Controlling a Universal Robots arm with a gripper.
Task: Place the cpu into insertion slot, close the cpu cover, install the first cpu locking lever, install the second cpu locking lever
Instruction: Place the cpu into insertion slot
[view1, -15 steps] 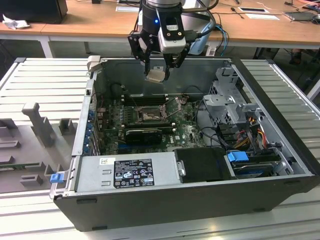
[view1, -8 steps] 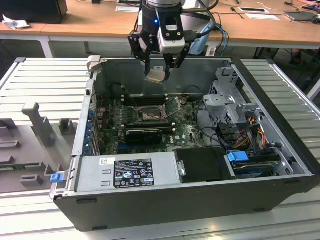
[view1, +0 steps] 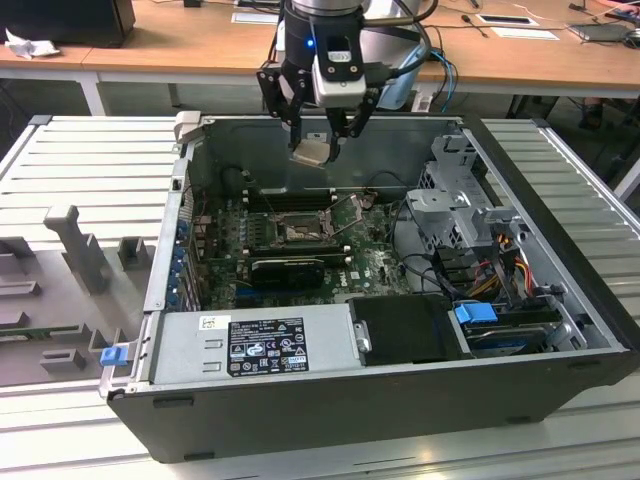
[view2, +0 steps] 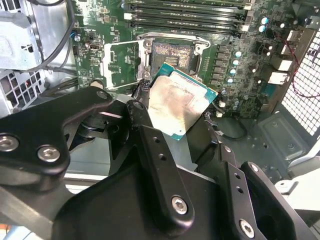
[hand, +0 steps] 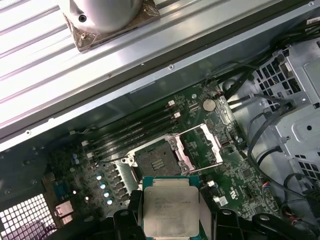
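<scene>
Pincer: clenched on the cpu by two opposite edges, hanging above the open computer case.
Chip: the cpu is in the air, pale metal top showing, tilted, touching nothing but the fingers.
Slot: the insertion slot lies bare and dark on the motherboard, at 6 o'clock from the pincer in the exterior view, well apart from the chip.
Cover: the cpu cover is swung open beside the slot.
Alignment: in the first wrist view the cpu looks turned against the slot's edges, so I judge it not yet squared.
Writing: a printed label sits on the power supply, at the case's 6 o'clock. I leave the print unread.
</scene>
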